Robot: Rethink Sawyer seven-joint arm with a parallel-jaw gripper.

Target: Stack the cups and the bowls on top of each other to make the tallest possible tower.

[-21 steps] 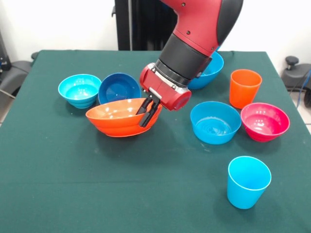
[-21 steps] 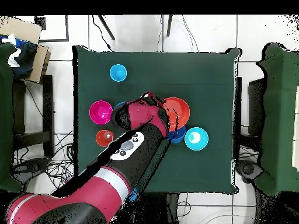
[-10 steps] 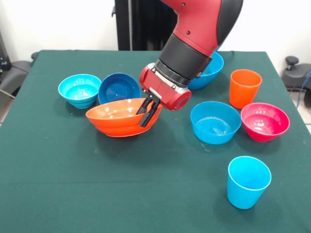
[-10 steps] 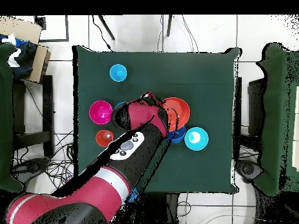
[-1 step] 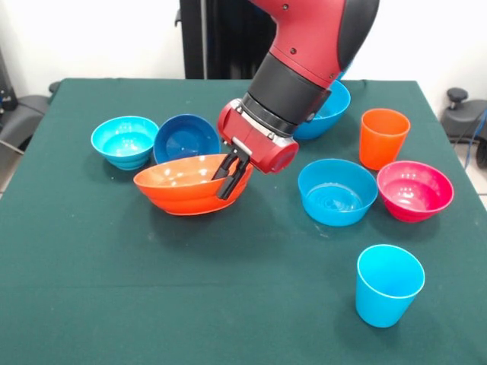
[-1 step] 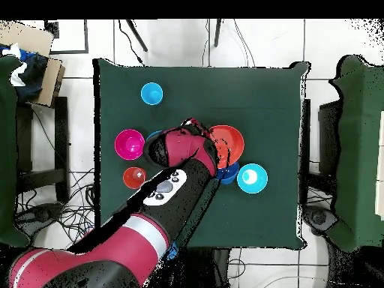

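From above, the arm point(image 6: 161, 202) covers most of the medium light blue bowl point(image 6: 154, 136) and dark blue bowl point(image 6: 229, 175). From the front, it hides most of a large blue bowl point(image 5: 332, 109).

Bright, even light from above in both views. In the front view the glossy orange bowl point(image 5: 190, 184) beside the claw point(image 5: 231, 172) carries small white glints inside, and the magenta bowl point(image 5: 415, 190) and blue bowl point(image 5: 337, 192) on the claw's other side show soft highlights on their rims. Shadows on the green cloth point(image 5: 228, 289) are faint and short, lying just under each bowl and the blue cup point(image 5: 388, 284). The white wall behind is nearly washed out. Focus is fair throughout, no motion blur
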